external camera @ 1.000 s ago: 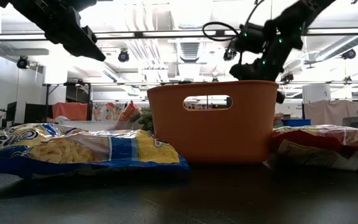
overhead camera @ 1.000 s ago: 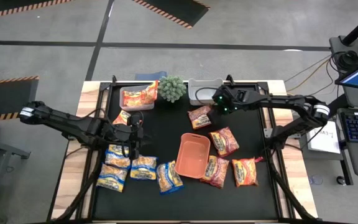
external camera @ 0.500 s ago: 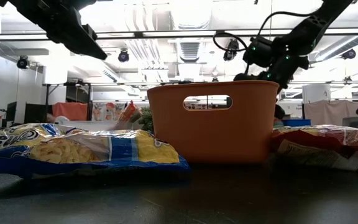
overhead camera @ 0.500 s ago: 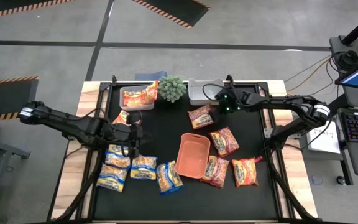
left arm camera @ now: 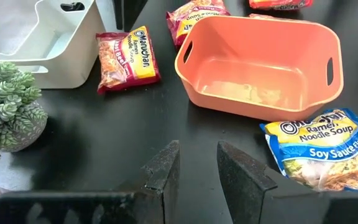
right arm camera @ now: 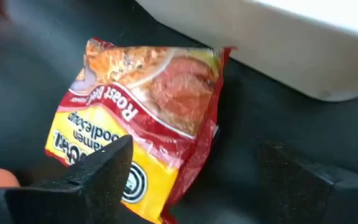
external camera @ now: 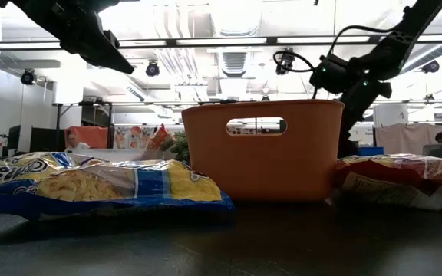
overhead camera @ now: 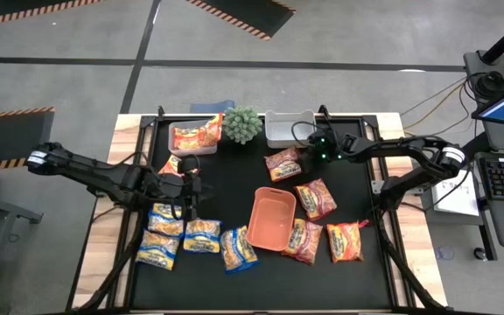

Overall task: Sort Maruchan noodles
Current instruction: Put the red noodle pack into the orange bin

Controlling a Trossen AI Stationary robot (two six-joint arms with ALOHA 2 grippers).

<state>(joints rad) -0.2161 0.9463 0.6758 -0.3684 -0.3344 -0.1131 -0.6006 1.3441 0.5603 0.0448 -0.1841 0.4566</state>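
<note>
High view: the right gripper [overhead camera: 309, 155] is hovering just beside a dark red packet [overhead camera: 282, 163] lying on the black mat near the white bin [overhead camera: 289, 128]. The left gripper [overhead camera: 189, 186] is hanging over the left side of the mat, above the yellow-and-blue packets [overhead camera: 182, 234]. The orange tray [overhead camera: 273, 218] is sitting mid-mat, with more red packets [overhead camera: 324, 223] lying to its right. A clear bin [overhead camera: 191, 137] at the back is holding an orange packet, beside a small green plant [overhead camera: 242, 124].

Low view: the orange tray [external camera: 263, 147] is filling the centre; a yellow-and-blue packet [external camera: 98, 186] is lying in front at left. The right arm is reaching down behind the tray.

Left wrist view: the left fingers [left arm camera: 161, 171] are standing slightly apart, pinching nothing.

Right wrist view: the right fingers [right arm camera: 101, 168] are spread wide, one over bare mat and the other over the dark red packet [right arm camera: 143, 109], which is lying flat against the white bin [right arm camera: 278, 43]. Contact with the packet cannot be told.
</note>
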